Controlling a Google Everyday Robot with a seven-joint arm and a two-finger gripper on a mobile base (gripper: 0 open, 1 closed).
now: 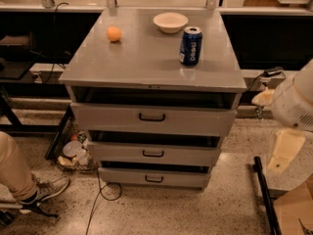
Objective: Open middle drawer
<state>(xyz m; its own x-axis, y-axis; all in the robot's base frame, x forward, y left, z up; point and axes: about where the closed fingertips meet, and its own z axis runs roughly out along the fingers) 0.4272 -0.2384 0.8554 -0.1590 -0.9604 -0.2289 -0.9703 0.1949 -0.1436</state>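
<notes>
Task barely begun: middle drawer [195, 155] at frame centre looks shut, handle [153, 153] untouched, gripper [283, 151] well apart at right edge, grip open.

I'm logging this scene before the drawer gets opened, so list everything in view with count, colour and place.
cabinet: one, grey, centre
top drawer: one, grey, tallest front
middle drawer: one, grey, black bar handle, between the other two
bottom drawer: one, grey, lowest
orange: one, orange, cabinet top, back left
bowl: one, white, cabinet top, back centre
can: one, blue, upright, in front of bowl
cable: one, dark, floor, front left
person's leg: one, beige trousers, lower left
robot arm: one, white, right edge
claw: one, cream, lower right, apart from the drawers
</notes>
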